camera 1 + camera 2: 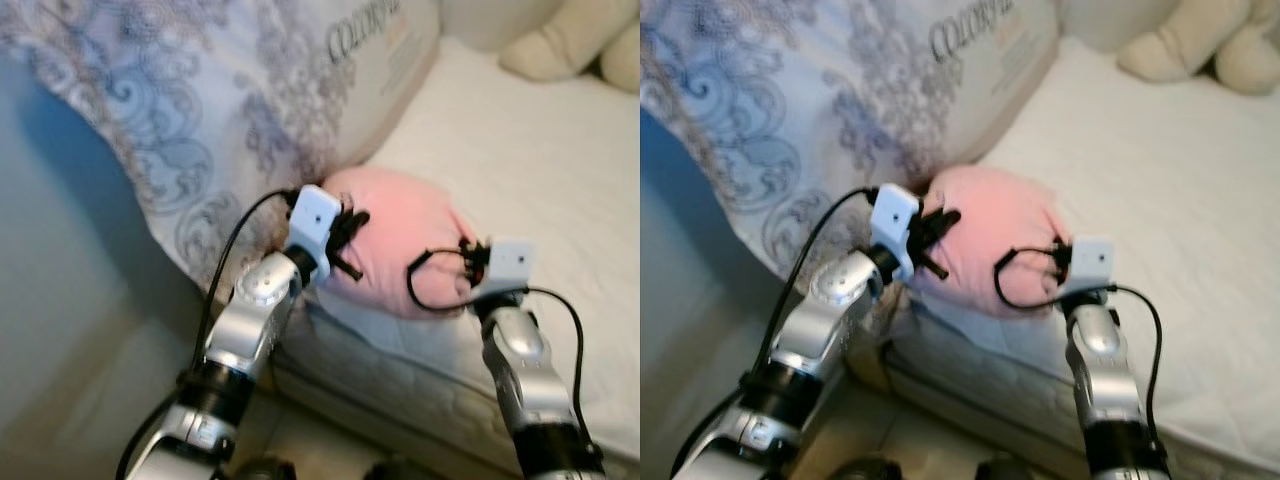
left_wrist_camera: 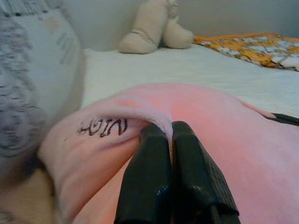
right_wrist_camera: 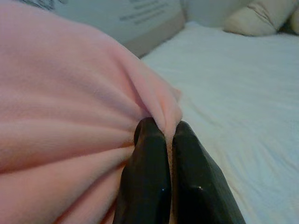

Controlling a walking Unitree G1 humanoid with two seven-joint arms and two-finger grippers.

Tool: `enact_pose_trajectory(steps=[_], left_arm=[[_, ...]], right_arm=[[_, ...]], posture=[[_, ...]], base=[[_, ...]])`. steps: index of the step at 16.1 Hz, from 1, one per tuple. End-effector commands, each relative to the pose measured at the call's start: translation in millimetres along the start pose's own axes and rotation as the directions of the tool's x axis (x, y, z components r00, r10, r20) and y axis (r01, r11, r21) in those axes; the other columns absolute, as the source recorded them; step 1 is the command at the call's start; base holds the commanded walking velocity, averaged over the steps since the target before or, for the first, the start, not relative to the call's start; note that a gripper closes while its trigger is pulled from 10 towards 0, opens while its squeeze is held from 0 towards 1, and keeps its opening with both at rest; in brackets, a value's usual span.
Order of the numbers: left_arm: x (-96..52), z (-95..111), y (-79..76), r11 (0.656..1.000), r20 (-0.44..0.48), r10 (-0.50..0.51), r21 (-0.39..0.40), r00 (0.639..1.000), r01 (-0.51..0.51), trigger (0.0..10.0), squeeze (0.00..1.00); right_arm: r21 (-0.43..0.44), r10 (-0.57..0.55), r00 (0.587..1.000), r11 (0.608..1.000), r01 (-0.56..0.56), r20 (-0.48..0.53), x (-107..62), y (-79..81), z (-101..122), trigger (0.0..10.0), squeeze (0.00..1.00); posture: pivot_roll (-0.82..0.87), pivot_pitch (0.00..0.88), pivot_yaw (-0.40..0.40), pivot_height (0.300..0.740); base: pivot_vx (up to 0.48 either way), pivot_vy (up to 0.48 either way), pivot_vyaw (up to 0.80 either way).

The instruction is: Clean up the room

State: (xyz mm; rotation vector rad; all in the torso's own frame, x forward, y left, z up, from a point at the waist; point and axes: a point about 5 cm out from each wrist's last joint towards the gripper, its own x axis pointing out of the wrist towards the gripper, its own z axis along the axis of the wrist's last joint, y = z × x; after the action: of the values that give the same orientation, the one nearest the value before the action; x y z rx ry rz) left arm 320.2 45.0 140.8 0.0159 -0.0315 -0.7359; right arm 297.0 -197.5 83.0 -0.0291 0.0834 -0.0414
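The pink pillow (image 1: 400, 240) lies at the near edge of the mattress (image 1: 520, 170), and all else is placed from it. To its left a patterned pillow rests on the mattress, overhanging its edge. The left gripper (image 2: 170, 135) has its fingers pinched closed on a fold of the pink pillow's left end; the right gripper (image 3: 161, 133) is likewise closed on a fold at its right end. Beyond it, a cream soft toy (image 1: 570, 40) rests at the far side. Judging by this, the pink pillow is gripped but not yet put in place; the patterned pillow also looks unsorted.

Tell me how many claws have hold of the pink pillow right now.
2. The left claw pinches a fold at the pink pillow's left edge; the right claw pinches a fold at its right edge, over the white mattress.
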Motion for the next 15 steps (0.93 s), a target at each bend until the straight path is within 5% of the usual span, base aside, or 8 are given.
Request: enact_pose_trajectory(steps=[1, 6, 15], left_arm=[[2.9, 3, -2.5, 0.999, 0.011, -0.025, 0.027, 1.0, 0.025, 10.0, 0.0], [8.1, 10, 10.1, 0.997, 0.026, 0.009, 0.072, 1.0, -0.011, 10.0, 0.0], [33.7, 72, 55.9, 0.964, 0.155, 0.133, 0.208, 0.979, -0.164, 10.0, 0.0]], right_arm=[[-0.006, -0.013, 0.999, 1.0, 0.013, 0.042, 3.1, -0.6, 7, 10.0, 0.0], [-0.039, -0.041, 0.997, 0.998, 0.043, 0.069, 10.5, -6.0, 16, 10.0, 0.0], [-0.126, 0.005, 0.951, 0.991, 0.036, 0.309, 52.9, -11.0, 101, 10.0, 0.0]], posture=[[0.0, 0.0, 0.009, 0.71], [0.0, 0.0, 0.01, 0.71], [0.0, 0.0, 0.004, 0.71]], base=[[0.0, 0.0, -0.55], [0.0, 0.0, -0.23], [0.0, 0.0, 0.0]])
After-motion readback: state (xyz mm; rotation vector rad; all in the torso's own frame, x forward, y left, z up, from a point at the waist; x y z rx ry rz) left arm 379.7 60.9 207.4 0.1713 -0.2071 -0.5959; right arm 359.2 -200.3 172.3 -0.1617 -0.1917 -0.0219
